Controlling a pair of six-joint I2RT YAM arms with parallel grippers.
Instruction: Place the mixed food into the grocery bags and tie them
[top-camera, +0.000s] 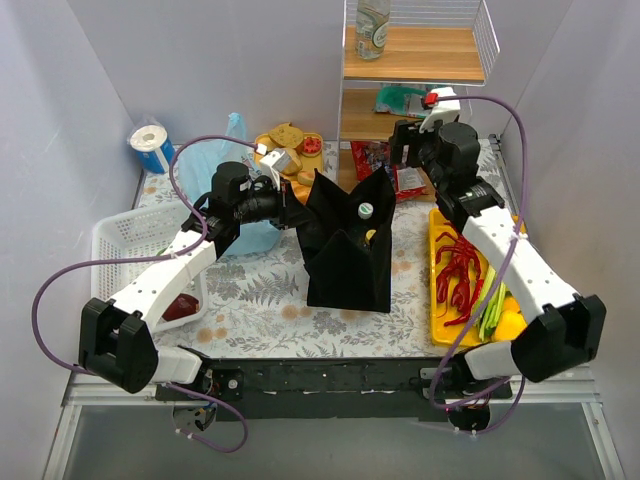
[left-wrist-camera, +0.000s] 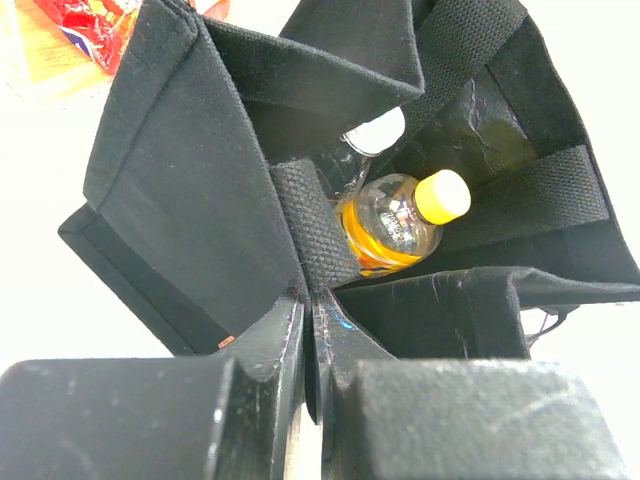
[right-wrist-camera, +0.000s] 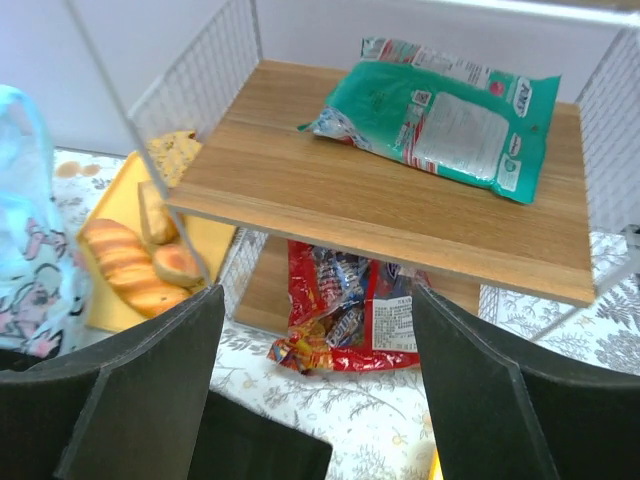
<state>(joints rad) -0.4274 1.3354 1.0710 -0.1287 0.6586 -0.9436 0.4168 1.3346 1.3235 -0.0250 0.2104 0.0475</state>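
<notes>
The black grocery bag (top-camera: 350, 250) stands upright mid-table with its mouth open. My left gripper (top-camera: 297, 212) is shut on the bag's left upper edge, and the wrist view shows the jaws (left-wrist-camera: 308, 300) pinching a woven strap (left-wrist-camera: 310, 225). Inside lie an orange drink bottle (left-wrist-camera: 400, 215) with a yellow cap and a white-capped bottle (left-wrist-camera: 375, 130). My right gripper (top-camera: 405, 150) hangs open above the red snack packet (right-wrist-camera: 350, 320), which lies half under the wooden shelf. The light-blue plastic bag (top-camera: 215, 170) sits behind my left arm.
A white lattice basket (top-camera: 140, 240) stands at the left. One yellow tray (top-camera: 290, 140) at the back holds bread rolls (right-wrist-camera: 130, 260). Another yellow tray (top-camera: 437, 300) on the right carries red and green items. The wire-sided shelf (right-wrist-camera: 400, 210) bears a green packet (right-wrist-camera: 440, 115).
</notes>
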